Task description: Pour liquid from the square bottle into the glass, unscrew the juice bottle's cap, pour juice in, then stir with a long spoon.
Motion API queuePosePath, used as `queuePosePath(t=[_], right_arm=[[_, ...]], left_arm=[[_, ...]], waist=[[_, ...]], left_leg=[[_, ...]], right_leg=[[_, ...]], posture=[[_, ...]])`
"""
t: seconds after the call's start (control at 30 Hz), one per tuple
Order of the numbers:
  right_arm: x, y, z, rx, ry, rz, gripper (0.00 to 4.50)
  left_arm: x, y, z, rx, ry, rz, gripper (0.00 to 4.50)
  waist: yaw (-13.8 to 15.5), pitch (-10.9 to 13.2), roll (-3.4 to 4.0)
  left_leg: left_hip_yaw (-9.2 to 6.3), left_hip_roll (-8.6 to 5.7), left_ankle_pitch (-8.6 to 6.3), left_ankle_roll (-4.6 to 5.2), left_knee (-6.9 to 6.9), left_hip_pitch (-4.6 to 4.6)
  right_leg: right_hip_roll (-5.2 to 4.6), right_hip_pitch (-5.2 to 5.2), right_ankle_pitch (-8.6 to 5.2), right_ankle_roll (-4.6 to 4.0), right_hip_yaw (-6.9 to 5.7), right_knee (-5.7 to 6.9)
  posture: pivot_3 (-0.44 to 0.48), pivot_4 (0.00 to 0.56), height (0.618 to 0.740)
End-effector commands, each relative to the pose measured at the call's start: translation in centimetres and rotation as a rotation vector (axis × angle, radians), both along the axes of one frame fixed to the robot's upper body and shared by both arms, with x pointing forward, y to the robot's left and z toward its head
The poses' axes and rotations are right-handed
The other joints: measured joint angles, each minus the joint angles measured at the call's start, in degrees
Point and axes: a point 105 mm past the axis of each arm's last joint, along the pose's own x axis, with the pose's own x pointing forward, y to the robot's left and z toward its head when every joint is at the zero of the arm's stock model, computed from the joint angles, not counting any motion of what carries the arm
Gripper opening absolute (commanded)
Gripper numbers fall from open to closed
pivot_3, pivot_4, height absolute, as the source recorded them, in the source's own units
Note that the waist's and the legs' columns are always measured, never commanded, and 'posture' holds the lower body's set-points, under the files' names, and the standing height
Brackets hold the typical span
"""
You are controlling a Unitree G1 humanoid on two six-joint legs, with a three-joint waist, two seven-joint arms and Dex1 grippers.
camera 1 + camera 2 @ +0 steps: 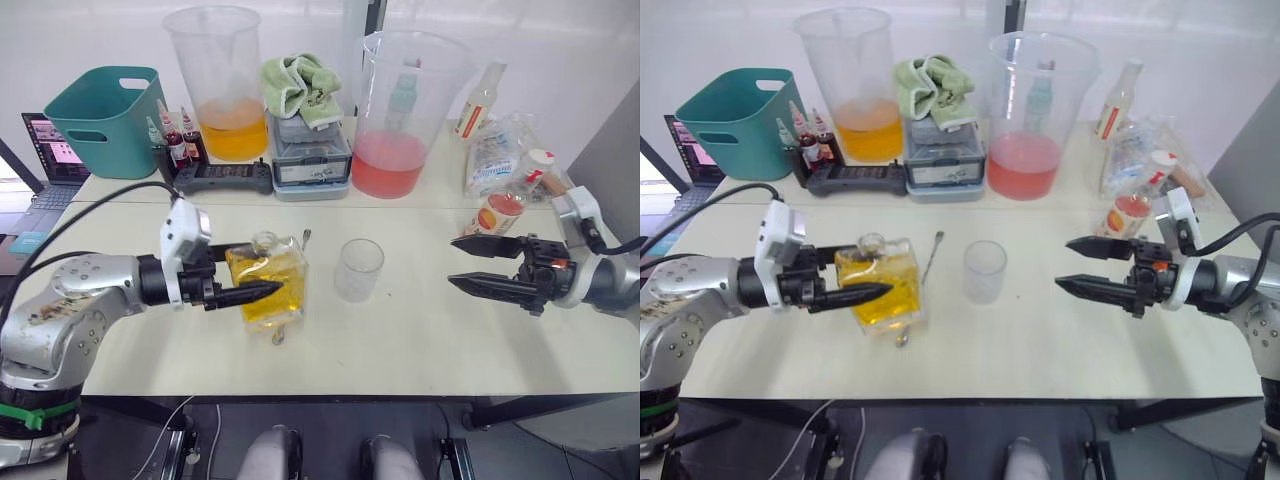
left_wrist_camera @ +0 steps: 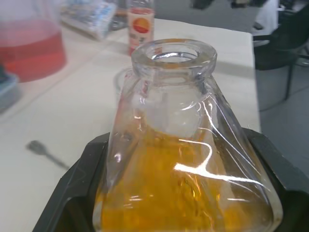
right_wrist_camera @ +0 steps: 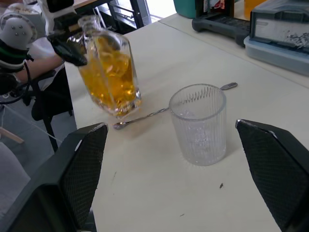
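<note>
Gripping the square bottle [image 1: 267, 288], left claw [image 1: 262, 291]; right claw [image 1: 466, 262] spread empty; long spoon [image 3: 159, 112] partly hidden behind glass [image 3: 199, 124]

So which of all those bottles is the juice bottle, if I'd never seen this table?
Start at the big pitcher of pink liquid at the back, then go toward the robot's right gripper. Just beyond that gripper stands the juice bottle, pinkish-red with a red, orange and white label. The slim pale bottle farther back is thinner, and the square bottle holds yellow liquid.
</note>
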Motion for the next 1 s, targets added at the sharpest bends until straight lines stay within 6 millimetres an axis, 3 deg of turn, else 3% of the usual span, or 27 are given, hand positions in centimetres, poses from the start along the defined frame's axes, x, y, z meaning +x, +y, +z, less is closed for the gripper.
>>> queuePosePath(t=[0.03,0.27,0.4,0.67,0.77,1.0], right_arm=[[0.1,0.4,0.8,-0.003,-0.055,0.029,4.50],[0.5,0.7,0.2,-0.019,-0.064,0.013,4.50],[0.6,0.3,-0.2,-0.034,-0.065,-0.019,4.50],[0.1,-0.2,-0.6,-0.044,-0.066,-0.065,4.50],[-0.1,-0.2,-0.6,-0.044,-0.069,-0.081,4.50],[-0.5,-0.3,-0.8,-0.052,-0.070,-0.107,4.50]], left_arm=[[1.3,0.3,3.2,-0.021,-0.132,0.064,2.80],[7.0,0.1,3.9,0.036,-0.235,0.361,2.80],[9.0,-2.0,5.0,0.065,-0.319,0.407,2.80],[10.4,-5.6,5.7,0.155,-0.439,0.360,2.80],[10.8,-6.7,4.9,0.264,-0.571,0.335,2.80],[10.9,-9.1,3.4,0.329,-0.713,0.289,2.80]], waist=[[0.27,0.07,-0.13],[0.81,0.16,-0.28],[0.91,0.18,-0.32],[0.88,0.24,-0.42],[0.83,0.24,-0.42],[0.95,0.25,-0.44]], left_leg=[[0.00,-0.01,0.03,-0.05,0.02,-0.03],[0.06,-0.04,0.24,-0.36,0.03,-0.17],[0.09,-0.11,0.24,-0.35,0.07,-0.39],[0.08,-0.31,0.25,-0.33,0.15,-0.73],[0.10,-0.33,0.25,-0.32,0.14,-0.72],[0.08,-0.33,0.24,-0.31,0.16,-0.72]], right_leg=[[0.01,-0.01,0.01,0.02,-0.01,0.00],[0.09,-0.15,0.04,0.05,-0.01,0.05],[0.08,-0.38,0.11,0.16,0.04,0.08],[0.06,-0.64,0.21,0.30,0.03,0.18],[0.05,-0.64,0.22,0.32,0.06,0.14],[0.03,-0.65,0.22,0.31,0.06,0.11]], posture=[[0.000,0.150,0.739],[0.000,0.150,0.739],[0.000,0.150,0.739],[0.000,0.150,0.739],[0.000,0.150,0.739],[0.000,0.150,0.739]])
